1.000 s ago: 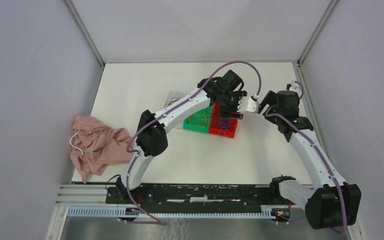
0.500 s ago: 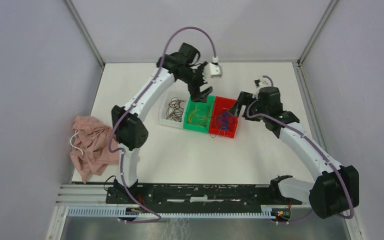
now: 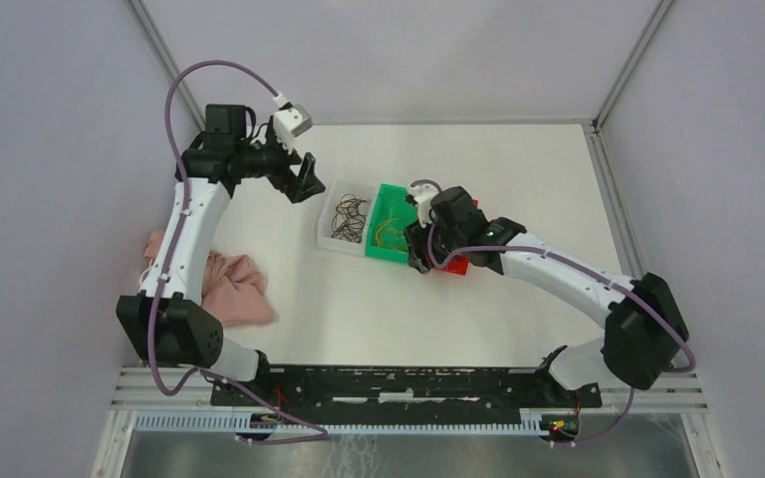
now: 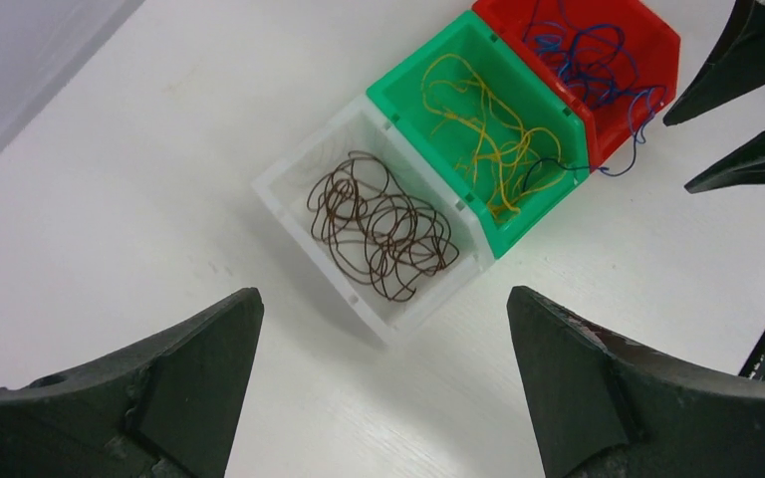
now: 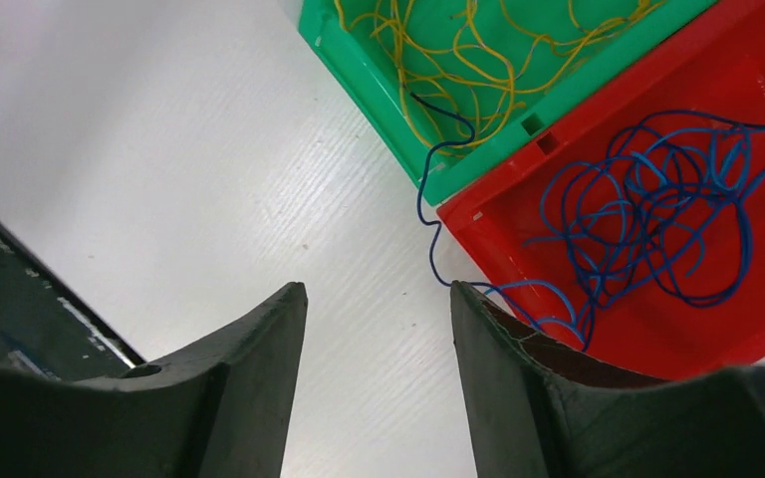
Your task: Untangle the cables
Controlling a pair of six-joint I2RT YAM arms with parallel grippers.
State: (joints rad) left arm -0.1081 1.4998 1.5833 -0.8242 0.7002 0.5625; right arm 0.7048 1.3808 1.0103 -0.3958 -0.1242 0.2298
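Three bins at frame centre: brown cables [image 4: 383, 224] in the white bin [image 4: 306, 147], yellow cables [image 4: 488, 129] in the green bin [image 4: 548, 206], blue cables [image 5: 657, 199] in the red bin [image 5: 657, 334], one blue strand [image 5: 426, 199] crossing into green. Left gripper [image 3: 307, 181], upper left, fingers wide; right gripper [image 5: 379, 294], at the red bin's edge, fingers narrower, empty.

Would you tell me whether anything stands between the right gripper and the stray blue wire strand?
Nothing visible does. The thin blue wire strand trails uncovered over the white table beside the red plastic bin, ahead of the right gripper.
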